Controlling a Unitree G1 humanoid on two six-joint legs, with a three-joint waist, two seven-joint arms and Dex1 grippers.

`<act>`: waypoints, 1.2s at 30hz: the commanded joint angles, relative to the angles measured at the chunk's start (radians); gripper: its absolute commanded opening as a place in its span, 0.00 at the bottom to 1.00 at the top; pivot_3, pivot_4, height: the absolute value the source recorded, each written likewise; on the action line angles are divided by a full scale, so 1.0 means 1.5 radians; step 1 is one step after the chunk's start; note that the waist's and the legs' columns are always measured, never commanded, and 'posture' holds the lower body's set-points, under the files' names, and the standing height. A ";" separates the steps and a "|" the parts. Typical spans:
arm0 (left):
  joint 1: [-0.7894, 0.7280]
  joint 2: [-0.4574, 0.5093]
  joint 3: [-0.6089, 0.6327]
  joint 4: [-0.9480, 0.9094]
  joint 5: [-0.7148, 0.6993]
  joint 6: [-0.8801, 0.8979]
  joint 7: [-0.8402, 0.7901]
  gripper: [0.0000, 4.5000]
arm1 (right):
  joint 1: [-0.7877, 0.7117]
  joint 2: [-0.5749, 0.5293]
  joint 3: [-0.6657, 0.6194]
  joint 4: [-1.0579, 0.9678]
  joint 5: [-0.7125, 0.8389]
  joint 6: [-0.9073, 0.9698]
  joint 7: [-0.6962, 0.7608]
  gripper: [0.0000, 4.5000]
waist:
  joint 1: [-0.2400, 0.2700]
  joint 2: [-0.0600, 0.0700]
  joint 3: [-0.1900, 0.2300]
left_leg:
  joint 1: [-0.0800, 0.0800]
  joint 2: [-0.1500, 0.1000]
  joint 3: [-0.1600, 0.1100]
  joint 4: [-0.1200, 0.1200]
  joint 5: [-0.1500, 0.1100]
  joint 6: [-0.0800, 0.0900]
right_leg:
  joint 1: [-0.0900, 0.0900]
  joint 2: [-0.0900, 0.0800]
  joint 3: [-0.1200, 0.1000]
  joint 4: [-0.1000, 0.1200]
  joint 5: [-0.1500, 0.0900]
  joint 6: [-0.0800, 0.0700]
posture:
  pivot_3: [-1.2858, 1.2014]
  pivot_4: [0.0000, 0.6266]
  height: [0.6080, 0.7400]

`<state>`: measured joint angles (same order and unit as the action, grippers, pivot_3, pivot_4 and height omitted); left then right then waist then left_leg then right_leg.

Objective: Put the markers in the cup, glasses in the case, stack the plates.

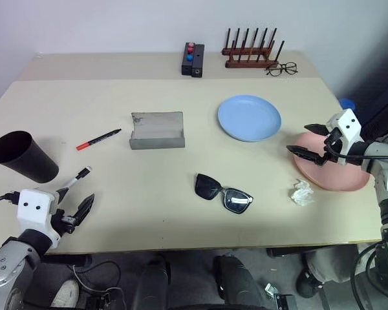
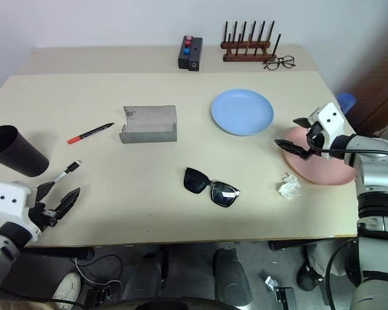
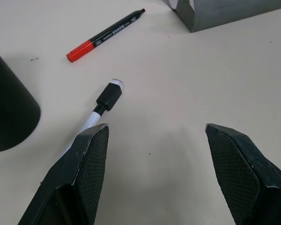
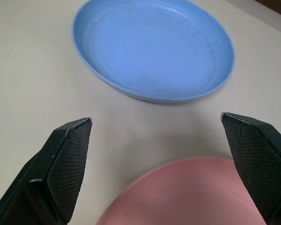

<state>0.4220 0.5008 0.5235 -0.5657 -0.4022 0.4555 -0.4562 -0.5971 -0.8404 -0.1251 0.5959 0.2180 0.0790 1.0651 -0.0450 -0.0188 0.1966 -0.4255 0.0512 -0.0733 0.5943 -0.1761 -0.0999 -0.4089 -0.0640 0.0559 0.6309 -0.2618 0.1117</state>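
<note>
The left gripper [image 1: 75,204] hovers wide open and empty by the white marker [image 1: 76,177], with the lying cup [image 1: 22,155] and red-ended marker [image 1: 98,139] beyond. The sunglasses [image 1: 224,192] lie mid-table before the grey case [image 1: 157,130]. The right gripper [image 1: 308,142], spread wide and empty, hangs over the pink plate [image 1: 336,174], near the blue plate [image 1: 249,117].

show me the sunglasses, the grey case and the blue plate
sunglasses [image 1: 223,192]: left eye view, on the bridge between the dark lenses
grey case [image 1: 157,130]: left eye view, middle of its body
blue plate [image 4: 154,47]: right wrist view, centre of its shallow well
</note>
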 commanded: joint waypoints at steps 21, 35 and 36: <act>-0.127 0.069 -0.051 -0.021 0.009 0.085 0.014 0.74 | 0.001 0.072 0.019 -0.166 -0.006 0.028 -0.059 1.00 | 0.001 0.000 0.000 | 0.000 0.000 0.000 0.000 0.000 0.000 | 0.000 0.000 0.000 0.001 0.000 0.000 | 0.52 0.24 0.99; -0.300 0.248 -0.085 0.098 -0.001 0.379 0.000 1.00 | 0.165 0.159 0.168 -0.618 0.069 0.177 -0.055 1.00 | 0.001 -0.001 0.000 | 0.000 0.000 -0.001 0.000 0.000 0.000 | 0.000 0.001 0.000 0.003 0.000 0.001 | 0.52 0.24 0.99; -0.303 0.264 -0.093 0.101 0.001 0.406 -0.004 1.00 | 0.173 0.163 0.178 -0.626 0.064 0.177 -0.059 1.00 | 0.001 -0.001 -0.001 | 0.000 0.000 -0.001 0.000 0.000 0.000 | 0.000 0.001 0.000 0.003 0.000 0.001 | 0.52 0.24 0.99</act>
<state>-0.0228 0.8601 0.3695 -0.4145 -0.4023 1.0058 -0.4544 -0.3506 -0.6010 0.1362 -0.2991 0.3077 0.3404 0.9863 -0.0428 -0.0199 0.1959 -0.4250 0.0516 -0.0749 0.5944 -0.1760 -0.0998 -0.4092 -0.0628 0.0556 0.6346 -0.2618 0.1132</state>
